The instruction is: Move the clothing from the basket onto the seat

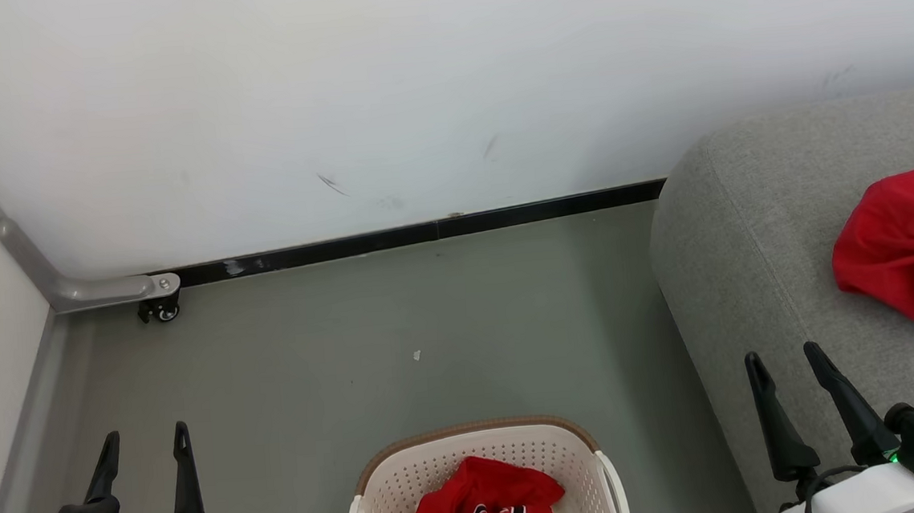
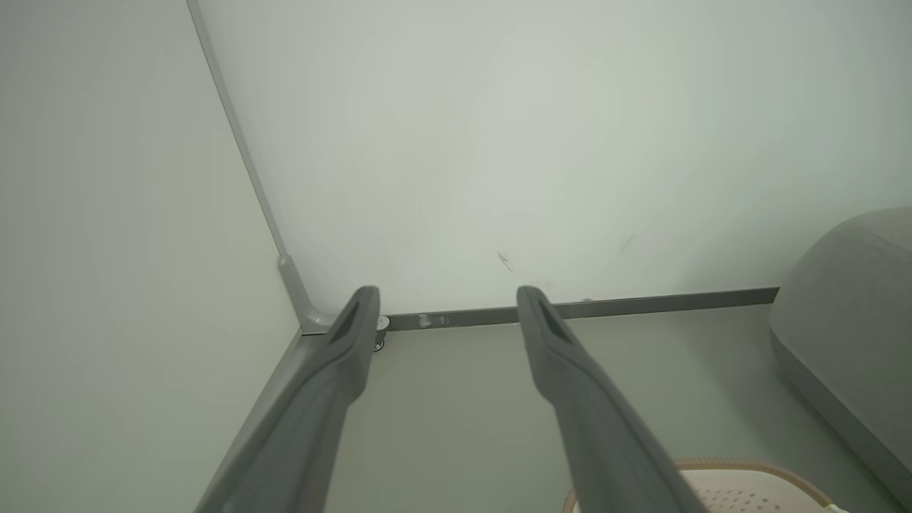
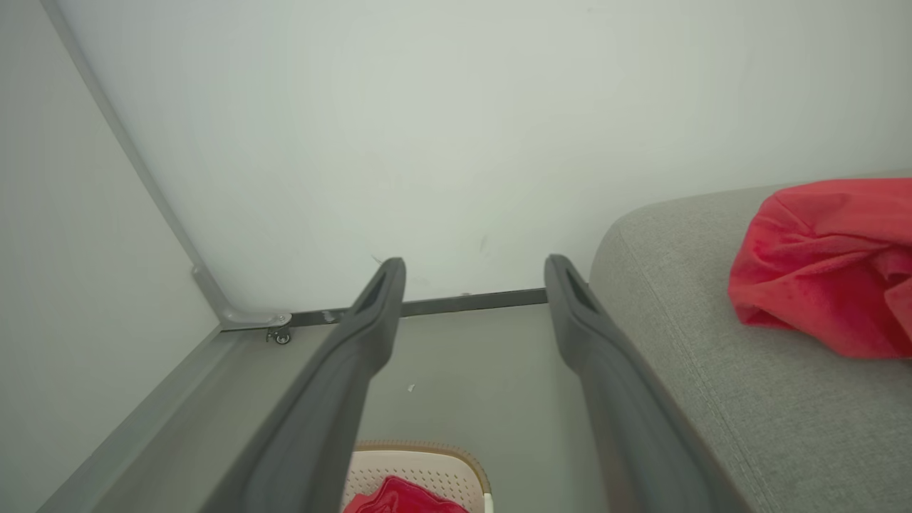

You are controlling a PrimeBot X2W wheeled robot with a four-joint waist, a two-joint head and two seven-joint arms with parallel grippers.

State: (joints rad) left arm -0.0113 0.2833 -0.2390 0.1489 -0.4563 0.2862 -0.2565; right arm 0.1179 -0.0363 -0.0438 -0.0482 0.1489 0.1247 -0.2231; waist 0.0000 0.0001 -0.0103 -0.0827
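Left gripper (image 1: 146,433) and right gripper (image 1: 781,353) are spread wide and empty, so a sloppy grab could snag the jersey (image 1: 482,498) on the basket (image 1: 393,486).

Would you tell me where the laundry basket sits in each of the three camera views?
Head view: the basket is at the bottom centre, red jersey inside.
Left wrist view: the basket shows its rim at the bottom edge, right of centre.
Right wrist view: the basket is at the bottom edge, near centre.
Shared landmark: the dark skirting strip at the wall's foot.
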